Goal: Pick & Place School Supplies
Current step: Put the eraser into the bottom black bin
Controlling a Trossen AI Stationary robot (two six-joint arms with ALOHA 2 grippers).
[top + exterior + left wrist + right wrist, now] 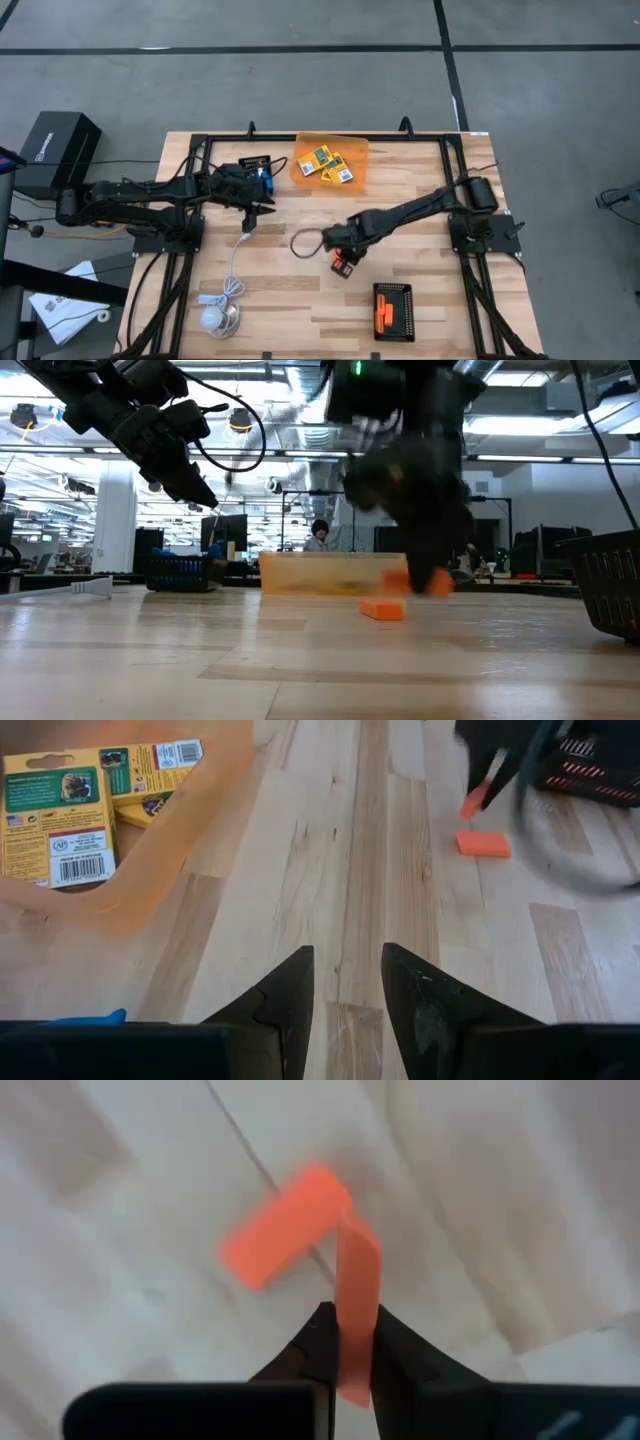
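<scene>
My right gripper (345,1342) points down over the middle of the table, shut on a short orange stick (358,1295). A second orange stick (285,1225) lies flat on the wood just beside it, also seen as a stick (381,609) in the low view. Yellow-and-green crayon boxes (328,164) lie in a translucent orange tray (302,172) at the far middle. My left gripper (345,985) hovers open above the table near that tray, nothing between its fingers. My right gripper pinches the orange stick between its two fingers, on the stick's two flat sides near one end (352,1355). The fingers come from above, pointing down. The stick runs on past the fingertips toward the table; whether its lower end (472,806) touches the wood, I cannot tell.
A black tray (393,322) holding orange sticks sits near the front right. A white cable with a round puck (212,319) lies at the front left. A dark cable loop (303,242) lies left of my right gripper. Bare wood stretches between the two arms.
</scene>
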